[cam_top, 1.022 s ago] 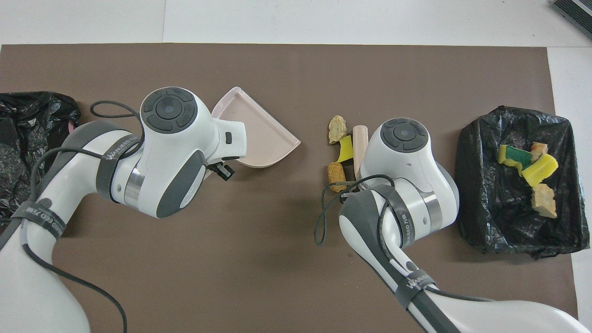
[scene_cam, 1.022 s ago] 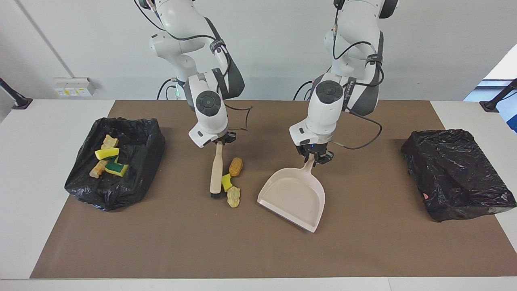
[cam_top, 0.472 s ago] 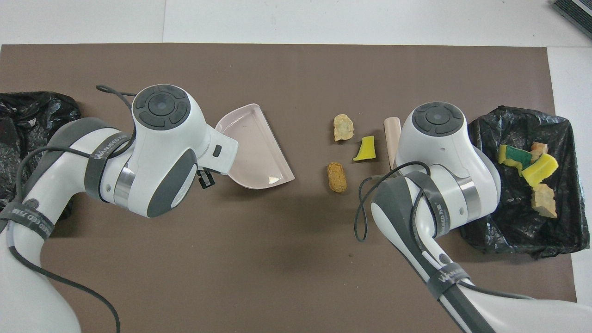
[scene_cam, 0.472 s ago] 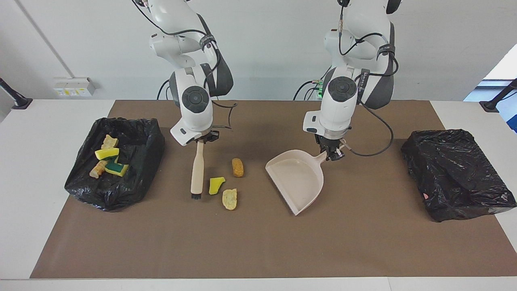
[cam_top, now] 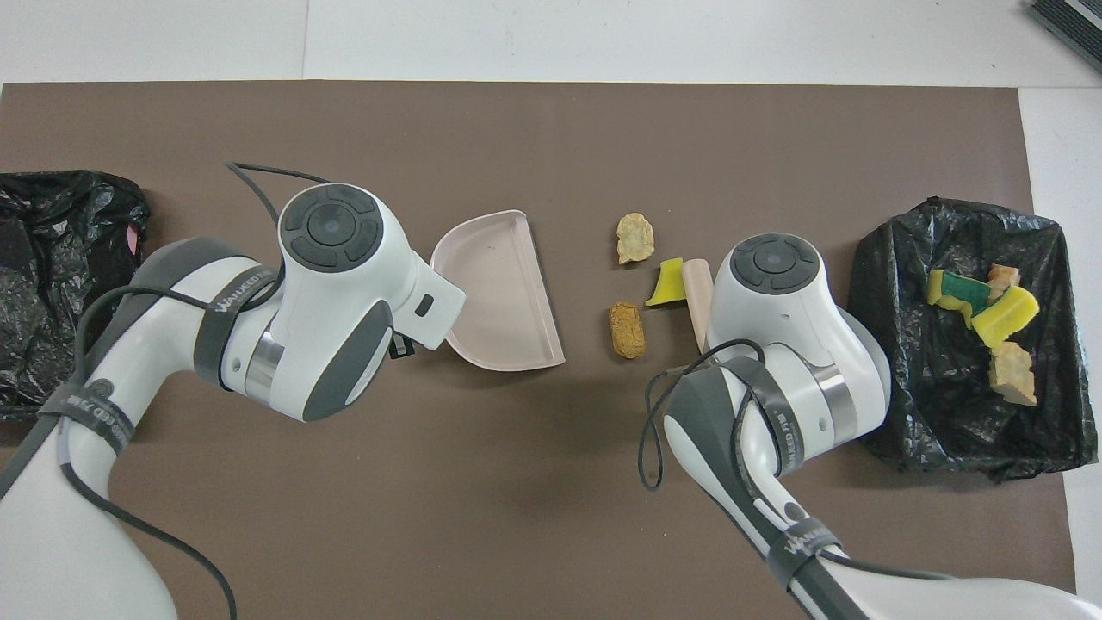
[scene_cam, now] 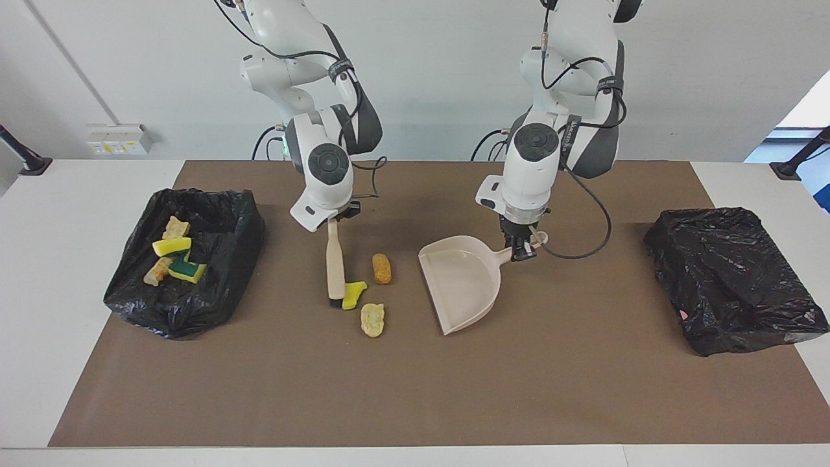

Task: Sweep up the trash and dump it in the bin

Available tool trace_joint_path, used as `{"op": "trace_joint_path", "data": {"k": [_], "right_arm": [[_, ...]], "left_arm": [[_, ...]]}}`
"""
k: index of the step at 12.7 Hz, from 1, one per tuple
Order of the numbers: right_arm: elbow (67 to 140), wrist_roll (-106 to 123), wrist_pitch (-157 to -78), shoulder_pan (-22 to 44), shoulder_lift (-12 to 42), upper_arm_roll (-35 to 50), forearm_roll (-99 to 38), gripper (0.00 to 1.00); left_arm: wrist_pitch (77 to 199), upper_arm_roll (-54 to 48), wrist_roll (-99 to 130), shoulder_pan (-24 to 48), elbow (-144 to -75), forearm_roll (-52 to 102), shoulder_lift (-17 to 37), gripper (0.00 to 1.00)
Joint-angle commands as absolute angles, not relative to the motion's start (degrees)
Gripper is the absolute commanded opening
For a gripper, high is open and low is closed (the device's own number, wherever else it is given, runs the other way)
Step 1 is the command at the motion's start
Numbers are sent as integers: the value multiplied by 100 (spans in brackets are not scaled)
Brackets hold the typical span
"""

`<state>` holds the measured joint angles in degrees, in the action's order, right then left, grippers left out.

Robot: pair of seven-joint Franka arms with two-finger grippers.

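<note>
Right claw clamped on brush handle; bristles touching yellow sponge scrap, bread lumps beside. Left claw clamped on dustpan handle. Other scraps lodged in bin at right arm's end of worktop.

A robotics laboratory is shown. Two white arms are mounted at the top of the facing view, with loose cables hung along them. A white table is covered by a brown mat, filling the centre of both views. A plain white wall is seen at the top, with a socket block at the upper left. Black stand feet are set at both upper edges.
</note>
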<state>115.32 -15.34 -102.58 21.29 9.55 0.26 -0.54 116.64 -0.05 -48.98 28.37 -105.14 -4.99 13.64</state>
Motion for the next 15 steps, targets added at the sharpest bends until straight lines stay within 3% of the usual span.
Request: {"op": "trace_joint_path", "data": {"k": [1,6,9,15], "right_arm": [[11707,-1389,-10669,2381,931,35,-839,0],[11611,-1056,-11162,2540,1037,44,-2791,0],[10894,-1106,-11145,2592,1343,44,-3557,0],[10416,-1503,-10425,2444,949,-26,-1270,0]], "left_arm": [[11988,44,-4878,2944,-10837,-598,1151,0],[11795,44,-4509,3023,-11399,-598,835,0],[11804,44,-4509,2997,-11434,-598,817,0],[11856,44,-4465,2901,-11435,-589,835,0]]}}
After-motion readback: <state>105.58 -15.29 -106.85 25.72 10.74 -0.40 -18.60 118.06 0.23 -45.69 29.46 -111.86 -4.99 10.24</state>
